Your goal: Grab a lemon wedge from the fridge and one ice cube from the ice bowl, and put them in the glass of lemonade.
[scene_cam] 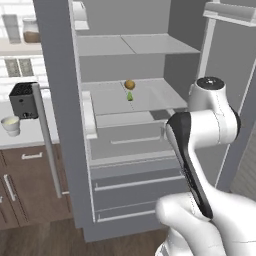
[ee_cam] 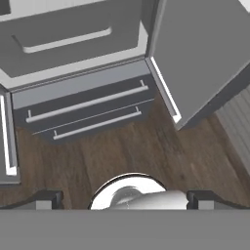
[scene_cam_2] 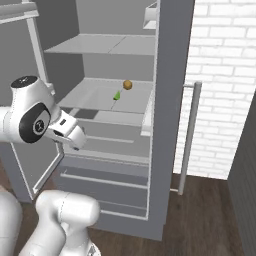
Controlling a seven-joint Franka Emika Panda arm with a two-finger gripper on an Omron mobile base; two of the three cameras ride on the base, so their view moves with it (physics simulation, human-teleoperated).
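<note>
- Left base view: your fridge (scene_cam: 60,75) stands open; the lemon wedge (scene_cam: 130,96) sits on the middle shelf, the glass of lemonade (scene_cam: 11,125) waits on the counter (scene_cam: 30,134).
- Right base view: wedge untouched (nothing fetched yet).
- Hand view: end effector (ee_cam: 125,199) spread, empty, facing the floor (ee_cam: 146,151).

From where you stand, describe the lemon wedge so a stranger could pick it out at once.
Look into the open grey fridge, at the middle shelf below the bare top shelf. Two small items sit near its centre: the lemon wedge is the tiny yellow-green sliver at the front, beside the rounder, brownish-orange fruit behind it.
</note>
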